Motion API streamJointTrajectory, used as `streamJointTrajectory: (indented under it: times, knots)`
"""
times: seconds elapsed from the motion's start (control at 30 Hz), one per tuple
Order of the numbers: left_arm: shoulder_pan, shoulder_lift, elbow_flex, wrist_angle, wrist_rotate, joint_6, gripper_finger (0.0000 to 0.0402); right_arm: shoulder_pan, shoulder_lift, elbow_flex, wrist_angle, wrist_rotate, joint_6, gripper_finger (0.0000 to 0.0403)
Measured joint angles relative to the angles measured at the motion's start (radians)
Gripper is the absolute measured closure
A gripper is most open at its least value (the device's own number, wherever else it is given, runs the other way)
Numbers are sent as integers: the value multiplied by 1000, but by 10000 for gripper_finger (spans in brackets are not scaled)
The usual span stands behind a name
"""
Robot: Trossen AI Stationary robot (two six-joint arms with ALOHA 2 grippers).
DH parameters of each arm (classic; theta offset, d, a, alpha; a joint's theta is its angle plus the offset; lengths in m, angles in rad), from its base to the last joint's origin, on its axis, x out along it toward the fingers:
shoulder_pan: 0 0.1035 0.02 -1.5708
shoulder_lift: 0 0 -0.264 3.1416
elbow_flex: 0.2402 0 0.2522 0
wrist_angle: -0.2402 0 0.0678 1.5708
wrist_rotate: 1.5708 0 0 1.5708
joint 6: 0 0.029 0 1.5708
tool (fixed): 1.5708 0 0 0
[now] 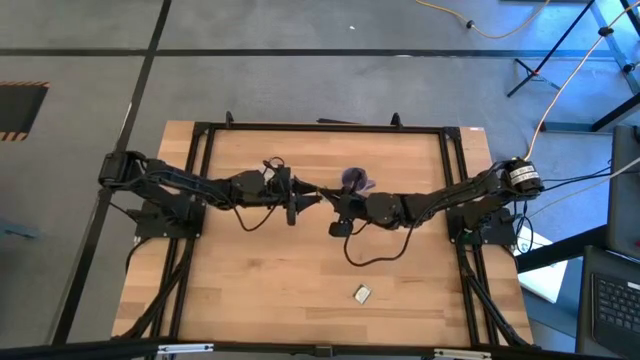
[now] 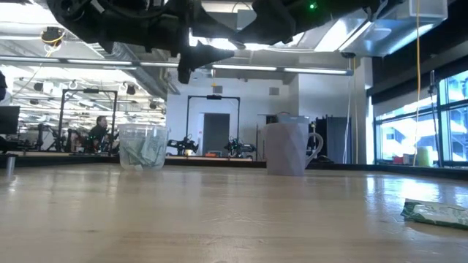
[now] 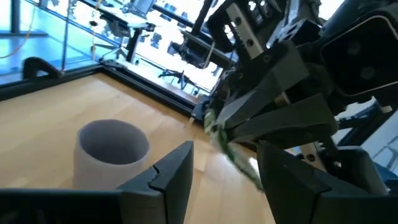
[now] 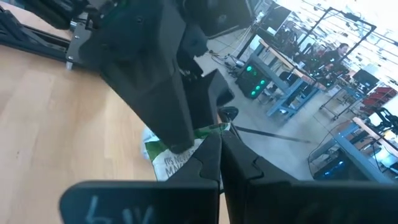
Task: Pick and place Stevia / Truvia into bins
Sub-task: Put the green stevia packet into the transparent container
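My right gripper [image 1: 324, 198] is shut on a green and white Stevia packet [image 4: 168, 163] in mid-air above the table's middle, near the purple-grey mug [image 1: 355, 180]. My left gripper [image 3: 224, 150] faces it tip to tip, open, with one finger on each side of the packet's free end [image 3: 239, 158]; whether they touch it I cannot tell. The clear cup [image 2: 142, 146] stands on the table with several packets in it. Another packet [image 1: 362, 293] lies flat near the near edge. My right gripper pinches the packet by one end [image 4: 199, 144] between its two fingers. It comes in roughly level from the table's right. The packet is lifted clear and slants down away from the fingertips toward my left gripper.
The mug [image 2: 289, 148] and the clear cup stand apart on the far half of the wooden table [image 1: 250, 280]. A black cable loops under the right arm [image 1: 375, 255]. The loose packet [image 2: 435, 212] lies on bare wood at the near right.
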Motion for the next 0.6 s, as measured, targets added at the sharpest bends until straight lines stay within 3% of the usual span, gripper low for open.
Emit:
streamJointTrajectory:
  times: [0.23,0.6]
  knots:
    - [15,39,21,-1,12,1,242,0,0,0,-1,0,0,399]
    - [16,42,22,-3,8,25,337,0,-1,0,-9,0,1,399]
